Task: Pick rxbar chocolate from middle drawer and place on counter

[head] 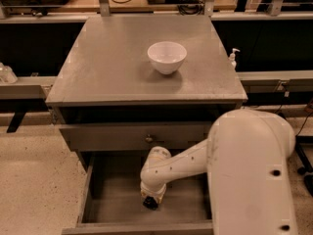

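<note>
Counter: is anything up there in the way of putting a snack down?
Yes, one thing: a white round bowl sits on the flat grey counter, near its middle. The gripper is low inside the open grey middle drawer, below the counter's front edge.
</note>
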Robot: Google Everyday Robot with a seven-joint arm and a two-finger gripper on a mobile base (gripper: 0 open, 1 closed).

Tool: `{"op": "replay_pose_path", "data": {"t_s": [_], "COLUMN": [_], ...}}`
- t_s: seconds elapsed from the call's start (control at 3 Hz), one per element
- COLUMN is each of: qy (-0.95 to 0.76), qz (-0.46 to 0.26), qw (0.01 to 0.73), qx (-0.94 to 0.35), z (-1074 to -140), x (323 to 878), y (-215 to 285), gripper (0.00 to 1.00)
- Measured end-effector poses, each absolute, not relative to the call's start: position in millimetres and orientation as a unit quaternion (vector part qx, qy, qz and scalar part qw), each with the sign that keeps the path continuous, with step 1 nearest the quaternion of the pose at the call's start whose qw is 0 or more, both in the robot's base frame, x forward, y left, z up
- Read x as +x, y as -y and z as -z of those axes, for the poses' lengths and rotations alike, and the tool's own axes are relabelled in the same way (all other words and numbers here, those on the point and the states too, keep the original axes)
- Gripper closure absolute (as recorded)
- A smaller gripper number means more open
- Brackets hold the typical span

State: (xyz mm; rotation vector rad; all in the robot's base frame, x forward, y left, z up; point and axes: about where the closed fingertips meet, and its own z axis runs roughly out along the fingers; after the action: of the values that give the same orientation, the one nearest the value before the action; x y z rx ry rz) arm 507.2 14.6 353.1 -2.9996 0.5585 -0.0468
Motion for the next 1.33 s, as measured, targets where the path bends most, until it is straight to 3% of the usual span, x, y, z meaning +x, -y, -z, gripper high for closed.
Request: {"op": "replay_pose_path", "data": {"t_s": [0.33,1.33], "qy": [-0.182,-0.167], "qz": [0.039,0.102], "qw": [0.118,0.235], "qx": [-0.975,-0.952], "z": [-382,-472], "x": [505,493], "y": [-17,-14], "gripper": [1.0,1.0]}}
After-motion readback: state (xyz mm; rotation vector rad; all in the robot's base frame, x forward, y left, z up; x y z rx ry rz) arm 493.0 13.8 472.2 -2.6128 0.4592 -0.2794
